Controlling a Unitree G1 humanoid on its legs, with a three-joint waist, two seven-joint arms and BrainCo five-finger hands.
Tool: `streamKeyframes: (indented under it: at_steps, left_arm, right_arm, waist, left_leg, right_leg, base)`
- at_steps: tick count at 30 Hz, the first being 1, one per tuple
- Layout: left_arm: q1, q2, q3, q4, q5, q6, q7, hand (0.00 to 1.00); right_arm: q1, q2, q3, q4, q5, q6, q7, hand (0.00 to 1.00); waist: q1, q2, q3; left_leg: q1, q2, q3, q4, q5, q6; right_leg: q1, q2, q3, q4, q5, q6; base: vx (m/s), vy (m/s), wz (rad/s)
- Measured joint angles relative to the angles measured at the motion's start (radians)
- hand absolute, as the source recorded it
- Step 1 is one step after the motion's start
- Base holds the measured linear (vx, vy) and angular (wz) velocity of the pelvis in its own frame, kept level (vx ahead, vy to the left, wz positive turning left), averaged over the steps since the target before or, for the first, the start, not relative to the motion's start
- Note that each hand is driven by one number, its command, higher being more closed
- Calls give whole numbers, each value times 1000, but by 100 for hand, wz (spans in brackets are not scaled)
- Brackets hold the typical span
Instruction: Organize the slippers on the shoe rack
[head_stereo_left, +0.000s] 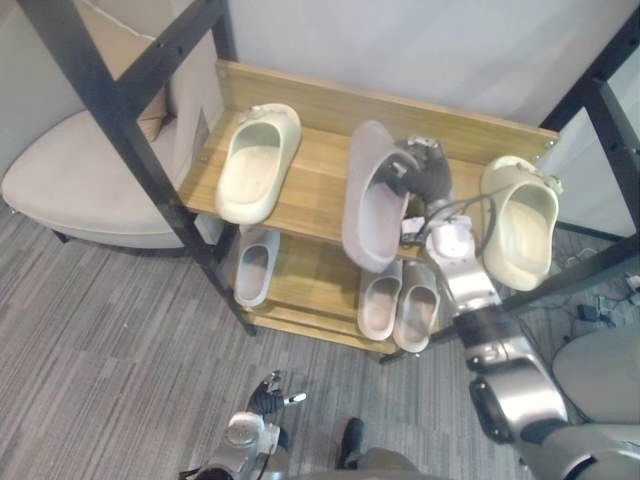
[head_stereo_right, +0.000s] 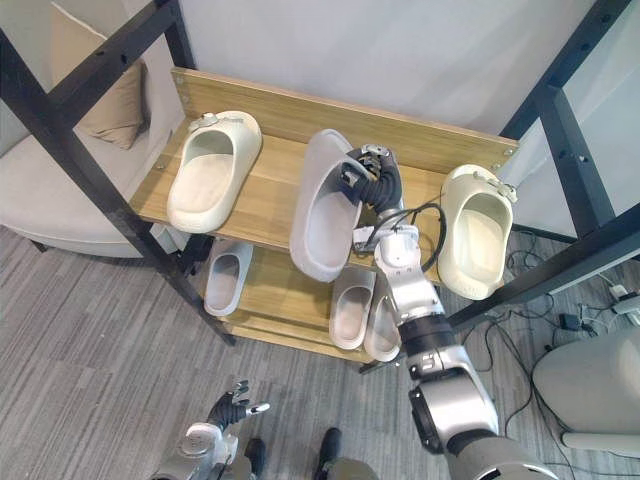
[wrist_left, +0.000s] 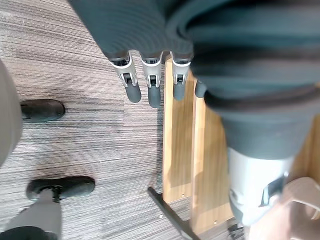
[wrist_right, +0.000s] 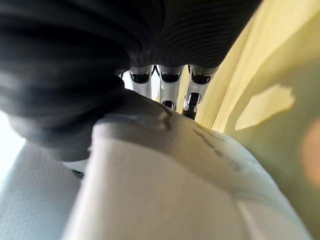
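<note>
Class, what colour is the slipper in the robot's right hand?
Pale grey slipper, right eye view.

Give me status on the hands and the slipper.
Right hand shut on grey slipper, tilted over top shelf. Left hand open, well above floor. Cream slippers flank it, apart.

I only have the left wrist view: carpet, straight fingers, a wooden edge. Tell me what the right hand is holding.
Observer: The right hand grips a grey slipper, tilted on edge over the middle of the top shelf.
Operator: Give me what else is on that shelf.
Observer: A cream slipper lies flat at its left end, and a second cream slipper sits at the right end.
Operator: Now the lower shelf.
Observer: A single grey slipper lies at the left, and a pair of grey slippers lies side by side right of centre.
</note>
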Motion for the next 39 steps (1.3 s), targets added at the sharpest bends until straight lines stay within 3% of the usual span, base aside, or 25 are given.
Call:
streamKeyframes:
  at_steps: [4, 6, 13, 19, 25, 29, 31, 32, 34, 37, 39]
  left_arm:
    - [2, 0, -2, 18, 19, 1, -1, 0]
    - [1, 0, -5, 21, 35, 2, -1, 0]
    - [-10, 0, -35, 58, 60, 0, -2, 0]
    - [-12, -3, -54, 95, 60, -3, -3, 0]
    - [-11, -7, -75, 127, 69, -3, -3, 0]
    - [-11, -6, -75, 130, 79, -5, -5, 0]
    - [-15, -3, -75, 127, 78, -9, -7, 0]
    - [-31, 2, -75, 125, 77, -20, -6, 0]
    - [-47, 4, -75, 119, 74, -25, -5, 0]
    - [-84, 4, -82, 93, 44, -28, -1, 0]
    - [-101, 22, -82, 73, 32, -30, 0, 0]
  right_arm:
    - [86, 38, 7, -148, 0, -18, 8, 100]
    - [117, 45, 41, -261, 0, -49, 19, 100]
    - [214, 85, 127, -417, 33, -88, 74, 100]
    - [324, 83, 242, -500, 139, -110, 148, 100]
    - [459, 66, 388, -457, 238, -114, 275, 100]
    - [510, 47, 424, -284, 261, -91, 322, 100]
    - [520, 26, 441, -223, 255, -73, 325, 100]
    - [519, 20, 445, -198, 251, -70, 323, 100]
    - [506, 19, 447, -182, 243, -70, 323, 100]
    - [433, -11, 447, -154, 162, -70, 310, 100]
    - [382, -26, 442, -110, 117, -70, 295, 100]
  waist:
    - [-11, 0, -1]
    - [-18, 2, -4]
    - [-22, 5, -14]
    - [-29, 11, -48]
    - [-31, 21, -85]
    - [-31, 33, -82]
    - [-31, 33, -78]
    - [-29, 31, -56]
    - [-29, 34, -28]
    - [-32, 87, 49]
    - [-37, 94, 89]
  left_leg:
    - [17, -6, 0, 10, -2, 2]
    - [18, -10, 2, 18, -2, 3]
    - [47, -6, 3, 19, -3, 3]
    - [48, -1, 3, 17, -10, 13]
    - [67, 1, -1, 17, -9, 12]
    - [69, 2, -19, 22, -9, 6]
    - [-1, -5, -37, 109, -41, -7]
    - [-85, -19, -45, 236, -83, -7]
    - [-142, -28, -46, 344, -112, -15]
    - [-305, -23, -42, 573, -226, -1]
    - [-380, -20, -41, 668, -266, -12]
  right_leg:
    - [22, -9, 11, -1, 0, 1]
    - [24, -13, 16, -1, -1, 1]
    - [44, -11, 26, 11, -6, 6]
    - [41, -7, 30, 31, -6, 7]
    - [68, -5, 23, 21, -5, 7]
    - [75, -9, -2, 37, -17, 10]
    - [-3, -32, -9, 167, -82, 8]
    - [-84, -67, -22, 320, -151, 8]
    - [-133, -88, -26, 416, -193, 3]
    - [-267, -120, -27, 625, -292, 0]
    - [-335, -132, -28, 713, -335, -5]
  base:
    - [8, 1, 0]
    - [-25, -10, -4]
    - [-40, -27, -3]
    - [-65, -22, 0]
    - [2, -20, 3]
    - [1, -33, 12]
    - [-40, -47, 36]
    - [-71, -49, 51]
    - [-82, -29, 35]
    - [-232, -46, 20]
    - [-171, -54, 15]
